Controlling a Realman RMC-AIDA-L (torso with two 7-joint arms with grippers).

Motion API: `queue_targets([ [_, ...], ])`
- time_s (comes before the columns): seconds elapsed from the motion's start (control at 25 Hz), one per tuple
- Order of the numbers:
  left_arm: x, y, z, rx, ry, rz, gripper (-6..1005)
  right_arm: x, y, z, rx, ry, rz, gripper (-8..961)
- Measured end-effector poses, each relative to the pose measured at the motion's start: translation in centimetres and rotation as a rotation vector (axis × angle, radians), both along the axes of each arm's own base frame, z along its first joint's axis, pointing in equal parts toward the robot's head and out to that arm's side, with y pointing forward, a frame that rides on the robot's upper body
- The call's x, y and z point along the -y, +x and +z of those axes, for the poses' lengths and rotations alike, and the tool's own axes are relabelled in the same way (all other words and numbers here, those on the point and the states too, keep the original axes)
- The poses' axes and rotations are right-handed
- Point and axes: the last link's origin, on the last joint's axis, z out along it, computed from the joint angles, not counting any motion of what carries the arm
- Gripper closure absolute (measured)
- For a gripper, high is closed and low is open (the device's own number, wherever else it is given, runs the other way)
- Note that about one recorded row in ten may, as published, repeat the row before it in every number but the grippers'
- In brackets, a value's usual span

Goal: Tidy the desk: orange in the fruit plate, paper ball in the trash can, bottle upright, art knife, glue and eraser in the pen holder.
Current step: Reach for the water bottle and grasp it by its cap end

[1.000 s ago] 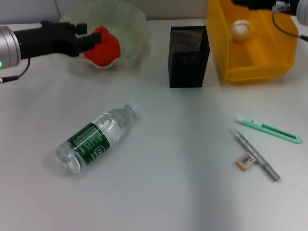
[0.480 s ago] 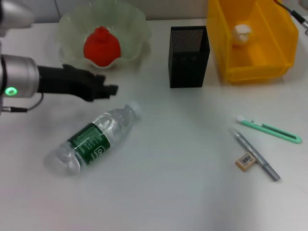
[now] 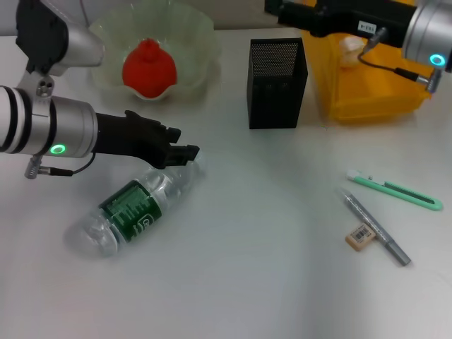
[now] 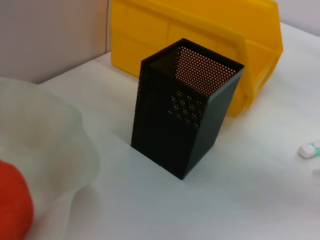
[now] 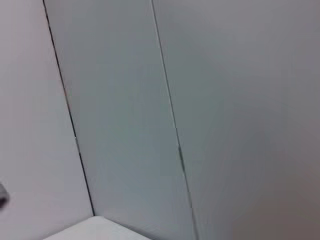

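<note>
Head view: left gripper [image 3: 185, 150] low over the neck of the clear plastic bottle with green label [image 3: 134, 205], lying flat; black fingers slightly parted, gripping nothing. Right gripper [image 3: 279, 8] beside yellow plastic bin [image 3: 374, 99]; finger spread unclear. Orange-red fruit [image 3: 149, 68] inside frosted scalloped bowl [image 3: 191, 35]. White paper ball [image 3: 351, 44] in bin. Black mesh pen holder [image 3: 277, 83] upright.

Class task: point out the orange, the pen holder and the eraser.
orange [image 3: 149, 68], head view, middle of its red body.
pen holder [image 3: 277, 93], head view, front mesh wall.
eraser [image 3: 359, 236], head view, its top face.
</note>
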Motion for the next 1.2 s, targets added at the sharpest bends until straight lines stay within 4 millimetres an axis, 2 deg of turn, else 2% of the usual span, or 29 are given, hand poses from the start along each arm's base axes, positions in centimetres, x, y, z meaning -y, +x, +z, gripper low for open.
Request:
queue_targets([
  [0.16, 0.0, 0.1, -0.2, -0.003, -0.006, -0.005, 432, 0.5, 0.4, 0.5, -0.017, -0.008, -0.003, 243],
  [0.2, 0.0, 0.2, -1.1, -0.018, -0.024, -0.01, 431, 0.6, 0.5, 0.5, -0.018, -0.01, -0.004, 243],
  [0.32, -0.1, 0.1, -1.3, -0.024, -0.02, -0.014, 429, 0.8, 0.5, 0.3, -0.019, -0.017, -0.002, 243],
  [0.44, -0.1, 0.1, -2.5, -0.065, 0.005, -0.051, 428, 0.8, 0.6, 0.1, -0.02, -0.022, -0.006, 243],
  [0.76, -0.1, 0.1, -3.2, -0.117, 0.009, -0.083, 423, 1.3, 0.8, -0.2, -0.032, -0.037, -0.012, 242],
  [1.2, -0.5, 0.2, -4.5, -0.259, 0.005, -0.12, 216, 2.1, 1.4, -0.6, -0.044, -0.044, -0.023, 242],
])
